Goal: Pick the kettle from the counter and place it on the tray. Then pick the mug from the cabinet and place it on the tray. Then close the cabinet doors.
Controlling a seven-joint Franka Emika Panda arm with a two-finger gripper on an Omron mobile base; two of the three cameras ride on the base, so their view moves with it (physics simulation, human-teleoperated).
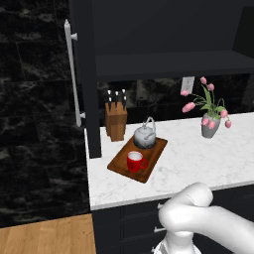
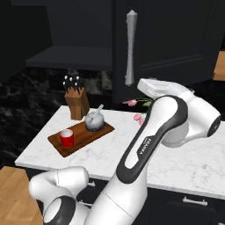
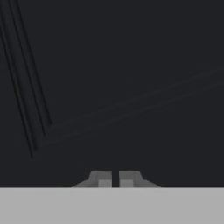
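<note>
The grey kettle [image 1: 145, 135] [image 2: 95, 121] and the red mug [image 1: 135, 161] [image 2: 67, 138] both stand on the reddish-brown tray [image 1: 149, 156] [image 2: 83, 135] on the white counter [image 1: 198, 158] [image 2: 193, 162]. The dark cabinet [image 1: 168, 62] shows a bare shelf. Its left door [image 1: 91, 74] stands open, edge-on, with its silver handle [image 1: 72, 74]. The right door [image 2: 171, 39], with its handle [image 2: 129, 48], faces the right base camera just behind the arm's raised hand. In the hand view my gripper [image 3: 114, 179] is shut, holding nothing, close to a dark panelled door face [image 3: 122, 87].
A wooden knife block [image 1: 116, 121] [image 2: 75, 103] stands behind the tray by the wall. A grey vase of pink tulips [image 1: 211, 124] sits further right on the counter. Dark drawers run under the counter edge, and wooden floor [image 1: 44, 235] lies at lower left.
</note>
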